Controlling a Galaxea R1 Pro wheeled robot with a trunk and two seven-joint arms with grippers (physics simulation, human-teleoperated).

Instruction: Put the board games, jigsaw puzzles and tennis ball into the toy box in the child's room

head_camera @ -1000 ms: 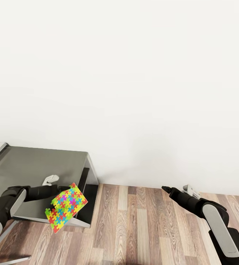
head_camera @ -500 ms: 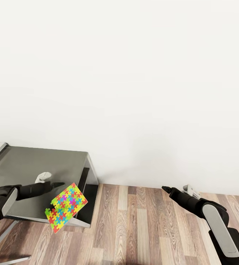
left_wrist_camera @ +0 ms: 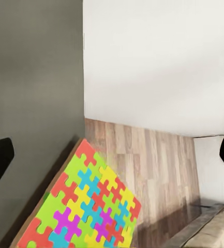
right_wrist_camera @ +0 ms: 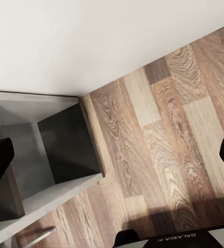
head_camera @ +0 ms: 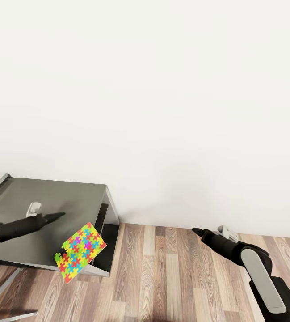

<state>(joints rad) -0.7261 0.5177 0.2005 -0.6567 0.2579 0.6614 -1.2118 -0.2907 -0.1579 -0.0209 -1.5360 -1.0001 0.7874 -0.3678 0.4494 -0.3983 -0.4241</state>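
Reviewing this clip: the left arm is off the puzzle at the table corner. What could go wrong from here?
The jigsaw puzzle lies at the table's front corner, partly past the edge over the wood floor; a nudge could tip it off. The left gripper is open and apart from it, so nothing holds it. Regrasping a thin flat sheet at an edge may push it further out rather than lift it.

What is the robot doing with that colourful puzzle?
The robot is tidying toys. Its left gripper has let go of the jigsaw puzzle and pulled back over the table; its fingers stand apart with nothing between them. The puzzle now lies at the table's front corner, hanging partly over the edge above the wood floor. The right gripper waits open and empty over the floor.
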